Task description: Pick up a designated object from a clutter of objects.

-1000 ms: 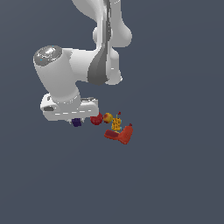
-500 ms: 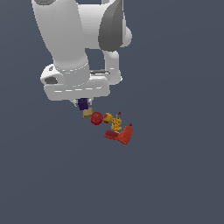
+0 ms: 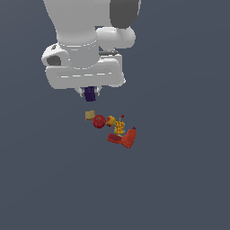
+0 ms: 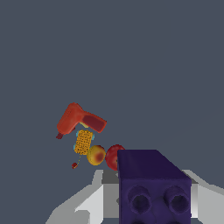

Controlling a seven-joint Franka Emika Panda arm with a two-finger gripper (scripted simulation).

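Note:
The designated object, a dark purple studded block, hangs in the air below the white hand, with my gripper shut on it. In the wrist view the purple block fills the lower part, with pale fingers on either side of it. The clutter of objects lies on the floor below: a tan block, a red ball, a yellow-red ball, a yellow patterned piece and a red drill-like shape. The gripper is apart from them, above the tan block.
A plain dark grey floor surrounds the small group. The arm's large white body hangs over the spot just beyond the clutter. In the wrist view the red ball sits partly behind the held block.
The hand has risen and shifted toward the exterior view's right, carrying the purple block up from the floor beside the clutter. The clutter items have stayed put.

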